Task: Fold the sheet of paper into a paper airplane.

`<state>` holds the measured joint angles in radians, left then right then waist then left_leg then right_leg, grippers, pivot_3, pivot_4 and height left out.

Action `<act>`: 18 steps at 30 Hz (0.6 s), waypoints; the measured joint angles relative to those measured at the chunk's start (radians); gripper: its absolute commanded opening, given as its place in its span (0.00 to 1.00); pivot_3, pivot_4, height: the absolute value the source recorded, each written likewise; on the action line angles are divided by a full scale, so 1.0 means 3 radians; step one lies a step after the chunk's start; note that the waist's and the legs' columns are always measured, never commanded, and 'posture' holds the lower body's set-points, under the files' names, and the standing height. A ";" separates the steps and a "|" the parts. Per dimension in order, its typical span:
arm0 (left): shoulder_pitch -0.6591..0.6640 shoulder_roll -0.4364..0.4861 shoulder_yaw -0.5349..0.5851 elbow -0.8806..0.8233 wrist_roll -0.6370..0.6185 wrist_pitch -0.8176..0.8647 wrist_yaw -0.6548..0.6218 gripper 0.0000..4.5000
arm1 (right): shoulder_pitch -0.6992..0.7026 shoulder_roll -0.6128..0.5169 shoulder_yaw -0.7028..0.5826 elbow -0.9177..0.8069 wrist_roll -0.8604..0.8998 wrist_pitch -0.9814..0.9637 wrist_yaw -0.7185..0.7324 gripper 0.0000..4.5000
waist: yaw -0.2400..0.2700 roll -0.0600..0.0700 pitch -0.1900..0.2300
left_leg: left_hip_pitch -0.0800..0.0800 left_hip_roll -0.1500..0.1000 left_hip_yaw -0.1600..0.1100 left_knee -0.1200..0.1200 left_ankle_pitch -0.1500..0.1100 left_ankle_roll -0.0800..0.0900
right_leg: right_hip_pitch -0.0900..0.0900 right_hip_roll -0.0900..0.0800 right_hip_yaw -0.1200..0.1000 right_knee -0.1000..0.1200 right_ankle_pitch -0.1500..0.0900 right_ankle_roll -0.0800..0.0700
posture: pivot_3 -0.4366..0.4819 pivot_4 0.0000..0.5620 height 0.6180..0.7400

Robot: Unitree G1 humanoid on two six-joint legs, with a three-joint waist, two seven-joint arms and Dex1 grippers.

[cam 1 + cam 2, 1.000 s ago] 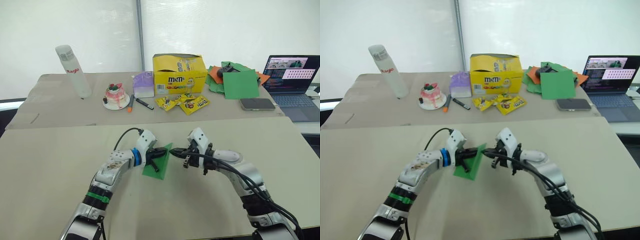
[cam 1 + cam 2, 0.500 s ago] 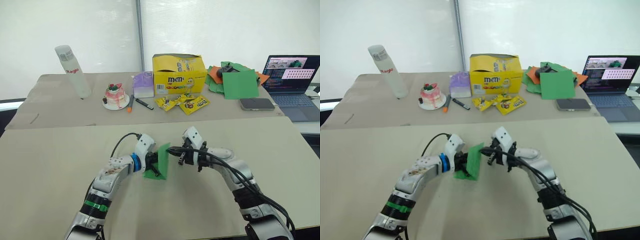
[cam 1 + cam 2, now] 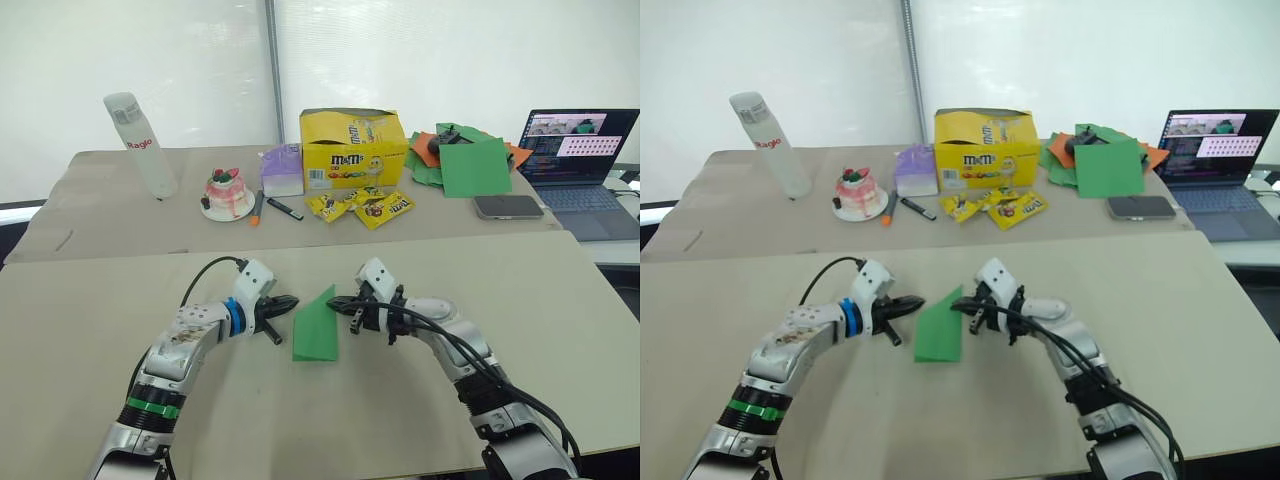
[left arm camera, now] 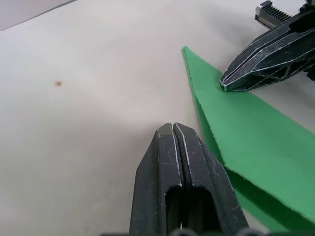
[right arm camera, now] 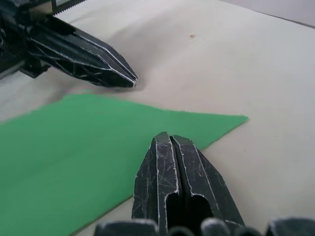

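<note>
The sheet of paper (image 3: 317,328) is bright green and folded into a narrow wedge with a pointed far tip. It lies on the near beige table (image 3: 80,330) between my two grippers. My left gripper (image 3: 285,302) is shut and holds nothing, its tip just left of the paper's edge (image 4: 206,123) and off it. From the right, my right gripper (image 3: 338,301) is also shut, and its tip rests on the paper (image 5: 74,147) near the pointed end. In the left wrist view that right gripper (image 4: 231,81) touches the green surface.
The far table holds a white bottle (image 3: 140,145), a small cake (image 3: 225,190), markers (image 3: 275,207), a purple box (image 3: 283,168), a yellow M&M's box (image 3: 355,148) and candy bags (image 3: 365,205). To their right are orange and green papers (image 3: 470,160), a phone (image 3: 510,207) and a laptop (image 3: 580,160).
My left gripper has let go of the paper and drawn back to the left. The paper, held up before, now lies down on the table under the right gripper's tip.
</note>
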<state>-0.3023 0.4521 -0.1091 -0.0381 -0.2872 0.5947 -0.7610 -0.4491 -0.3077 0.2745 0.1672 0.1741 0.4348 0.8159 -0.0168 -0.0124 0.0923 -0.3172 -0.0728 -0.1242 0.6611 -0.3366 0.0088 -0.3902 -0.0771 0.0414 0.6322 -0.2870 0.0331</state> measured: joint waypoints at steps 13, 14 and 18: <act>-0.0032 -0.0181 -0.0350 -0.0111 -0.0030 0.0044 -0.0050 0.01 | 0.0099 -0.0025 0.0009 -0.0136 -0.0103 -0.0060 -0.0061 0.00 | 0.0007 0.0006 -0.0005 | 0.0004 -0.0001 -0.0002 0.0000 -0.0001 0.0001 | 0.0004 -0.0001 0.0003 0.0001 0.0000 0.0000 | 0.48 0.27 1.00; 0.0020 -0.0182 -0.0405 -0.0111 0.0008 0.0042 -0.0039 0.01 | 0.0110 -0.0030 -0.0009 -0.0144 -0.0102 -0.0060 -0.0061 0.00 | 0.0012 0.0006 -0.0004 | 0.0003 -0.0001 -0.0002 0.0000 -0.0001 0.0001 | 0.0004 -0.0001 0.0003 0.0001 0.0000 0.0000 | 0.48 0.27 1.00; 0.0076 -0.0175 -0.0484 -0.0200 0.0085 -0.0022 0.0000 0.01 | 0.0134 -0.0060 -0.0048 -0.0153 -0.0086 -0.0059 -0.0045 0.00 | 0.0035 0.0006 -0.0005 | 0.0003 -0.0002 -0.0005 0.0001 -0.0001 0.0001 | 0.0007 -0.0002 0.0003 -0.0001 0.0000 0.0000 | 0.48 0.27 1.00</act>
<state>-0.2794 0.3995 -0.2543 -0.0981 -0.2616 0.5880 -0.7609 -0.4089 -0.3257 0.2599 0.1213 0.1482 0.4172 0.8024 -0.0063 -0.0105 0.0909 -0.3162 -0.0734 -0.1258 0.6613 -0.3368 0.0090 -0.3882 -0.0776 0.0422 0.6318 -0.2869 0.0330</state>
